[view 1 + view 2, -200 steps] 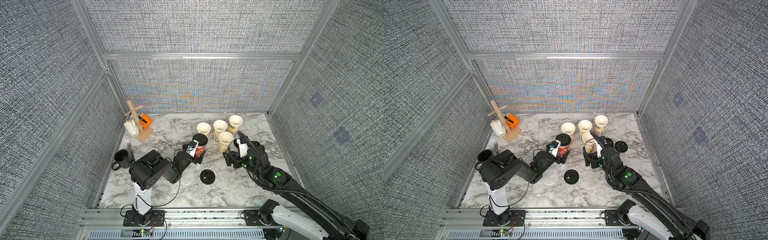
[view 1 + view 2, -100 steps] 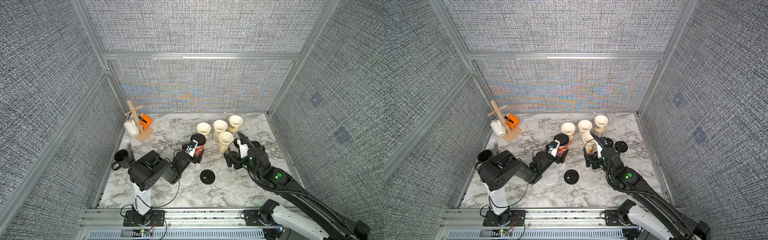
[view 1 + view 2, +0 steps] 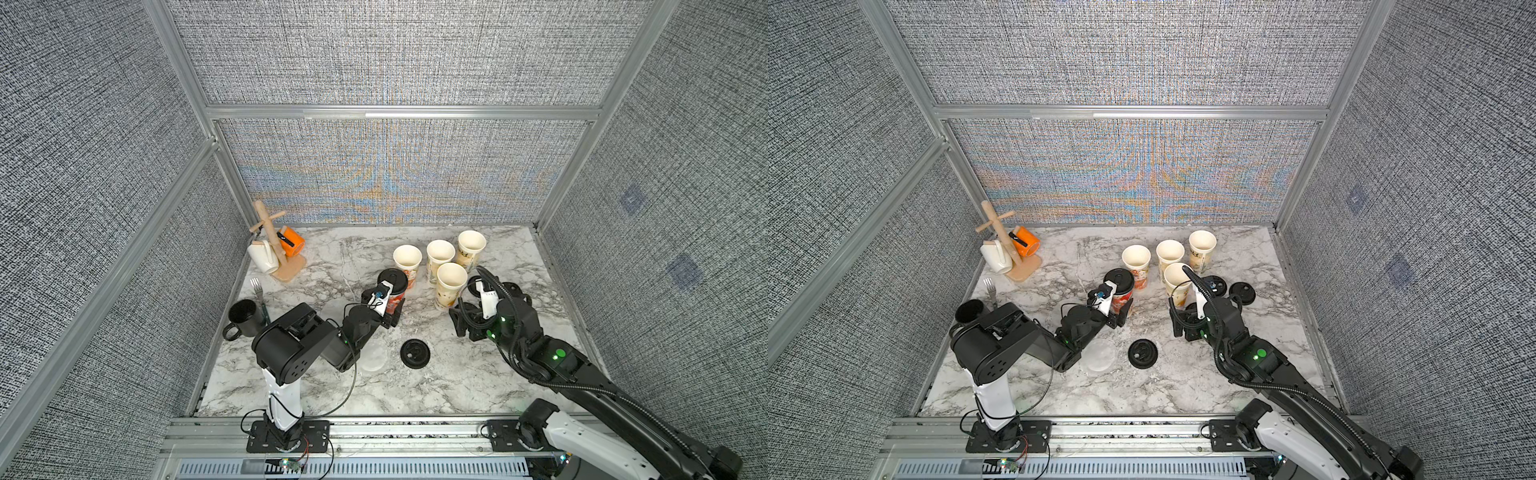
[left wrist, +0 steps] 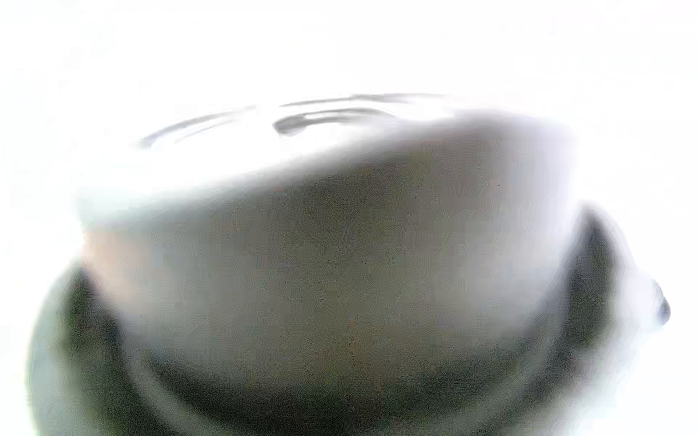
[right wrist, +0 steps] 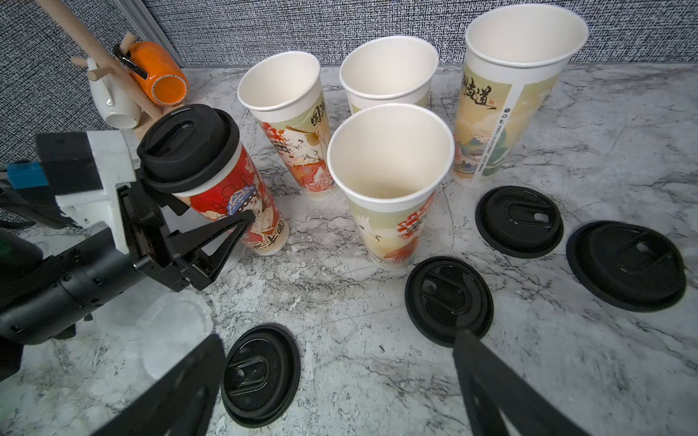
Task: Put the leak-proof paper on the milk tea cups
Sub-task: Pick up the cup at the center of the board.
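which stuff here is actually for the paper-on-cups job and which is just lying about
For the job: paper discs, four open cups, lidded red cup, loose black lids.
Lying about: mug tree, black mug, fork.

Smooth paper cups, glossy plastic lids; polished marble-look table, matt wooden rack
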Motion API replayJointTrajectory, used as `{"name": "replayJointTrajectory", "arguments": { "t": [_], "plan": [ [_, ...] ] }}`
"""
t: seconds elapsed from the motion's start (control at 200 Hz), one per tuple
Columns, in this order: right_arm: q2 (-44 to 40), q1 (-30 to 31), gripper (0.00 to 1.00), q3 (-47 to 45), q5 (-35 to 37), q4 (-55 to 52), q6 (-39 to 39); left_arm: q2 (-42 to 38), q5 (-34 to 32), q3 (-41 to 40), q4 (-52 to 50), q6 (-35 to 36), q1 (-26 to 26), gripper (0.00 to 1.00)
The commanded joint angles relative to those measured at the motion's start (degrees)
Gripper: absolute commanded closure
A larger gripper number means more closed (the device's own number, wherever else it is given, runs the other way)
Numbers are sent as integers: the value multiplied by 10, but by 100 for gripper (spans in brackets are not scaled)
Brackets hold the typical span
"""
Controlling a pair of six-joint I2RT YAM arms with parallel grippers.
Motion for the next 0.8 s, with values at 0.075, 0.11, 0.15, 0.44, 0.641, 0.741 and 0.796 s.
{"name": "replayJointTrajectory", "arguments": {
  "t": [0.075, 0.11, 0.15, 0.44, 0.641, 0.741, 0.796],
  "plan": [
    [-4, 0, 4, -2, 6, 6, 10, -5, -7, 0, 24, 7, 0, 19],
    [-5, 0, 4, -1, 4, 6, 11, -4, -7, -1, 26, 6, 0, 20],
    [-7, 0, 4, -2, 3, 5, 11, -5, -7, -1, 28, 5, 0, 20],
    [-18, 1, 4, -6, 5, -2, 13, -31, -15, -13, 25, 9, 0, 20],
    [-27, 1, 4, -11, 4, 1, 16, -76, -39, -20, -4, 15, 0, 20],
    [-31, 0, 4, -13, 4, 1, 17, -107, -87, -19, -38, 9, 0, 20],
    [-34, 0, 4, -14, 3, 2, 16, -127, -119, -16, -61, 6, 1, 20]
  ]
}}
